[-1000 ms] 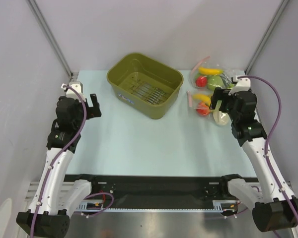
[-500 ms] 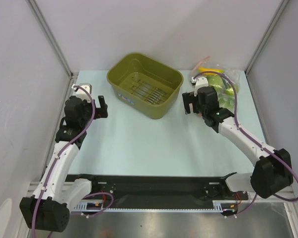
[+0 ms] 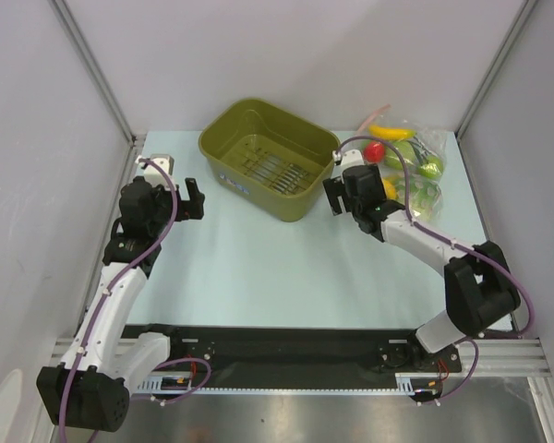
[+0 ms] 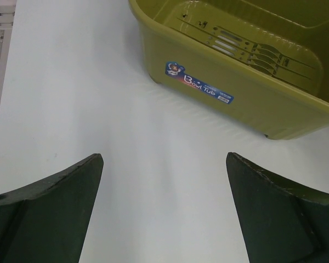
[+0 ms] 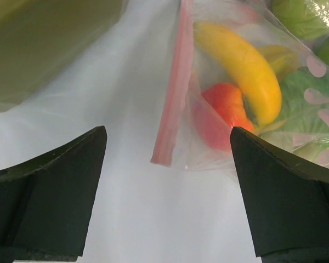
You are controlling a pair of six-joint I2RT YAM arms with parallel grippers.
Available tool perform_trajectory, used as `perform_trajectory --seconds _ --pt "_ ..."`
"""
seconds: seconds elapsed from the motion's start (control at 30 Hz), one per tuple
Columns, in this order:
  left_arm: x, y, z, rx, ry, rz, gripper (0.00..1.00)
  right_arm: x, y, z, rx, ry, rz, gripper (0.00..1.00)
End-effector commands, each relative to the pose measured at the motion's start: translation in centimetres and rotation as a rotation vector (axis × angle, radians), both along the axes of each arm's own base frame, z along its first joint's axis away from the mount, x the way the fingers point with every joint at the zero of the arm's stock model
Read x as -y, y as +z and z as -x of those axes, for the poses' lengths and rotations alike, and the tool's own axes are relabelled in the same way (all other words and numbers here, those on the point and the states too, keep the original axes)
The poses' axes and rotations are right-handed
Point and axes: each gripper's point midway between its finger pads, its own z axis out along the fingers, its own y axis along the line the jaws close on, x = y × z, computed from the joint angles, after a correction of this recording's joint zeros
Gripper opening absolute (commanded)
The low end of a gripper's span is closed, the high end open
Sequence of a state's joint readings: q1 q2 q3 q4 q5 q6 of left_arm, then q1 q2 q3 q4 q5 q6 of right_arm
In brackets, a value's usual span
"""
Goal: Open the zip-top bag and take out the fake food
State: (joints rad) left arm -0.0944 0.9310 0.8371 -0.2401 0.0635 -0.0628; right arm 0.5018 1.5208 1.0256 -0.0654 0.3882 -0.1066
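The zip-top bag [image 5: 208, 137] lies on the table right in front of my right gripper [image 5: 167, 136], its pink zip strip [image 5: 174, 87] pointing toward me. Inside it I see the fake food: a yellow banana [image 5: 242, 66], a red round fruit [image 5: 222, 109] and the pale green leafy cabbage [image 5: 304, 101]. The right gripper is open and empty, its jaws apart on either side of the strip's near end, not touching it. In the top view the right gripper [image 3: 336, 196] and arm hide much of this bag [image 3: 399, 196]. My left gripper [image 3: 190, 197] is open and empty over bare table, also in its own wrist view [image 4: 164, 159].
An olive-green plastic tub [image 3: 208, 146] stands at the back centre, just left of the right gripper; its wall [image 4: 236, 87] is ahead of the left gripper. A second clear bag [image 3: 408, 149] with a banana, a red fruit and bright green fruits lies at the back right corner.
My right arm has swung left from the table's right side to the bag's zip end beside the tub. My left arm has reached slightly forward and right.
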Motion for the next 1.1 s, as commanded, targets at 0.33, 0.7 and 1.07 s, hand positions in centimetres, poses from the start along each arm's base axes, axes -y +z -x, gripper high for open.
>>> perform_trajectory --seconds 0.33,0.7,1.07 --pt "0.4 0.5 -0.9 0.032 -0.019 -0.007 1.0 2.7 0.6 -5.9 0.111 -0.174 0.126 0.43" --pt "0.7 1.1 -0.3 0.061 -0.059 -0.03 1.0 4.4 7.4 -2.6 0.107 -0.129 0.116 0.0" --pt "8.2 4.0 3.5 0.196 -0.383 -0.021 1.0 3.2 15.7 5.7 0.066 0.075 -0.014 0.0"
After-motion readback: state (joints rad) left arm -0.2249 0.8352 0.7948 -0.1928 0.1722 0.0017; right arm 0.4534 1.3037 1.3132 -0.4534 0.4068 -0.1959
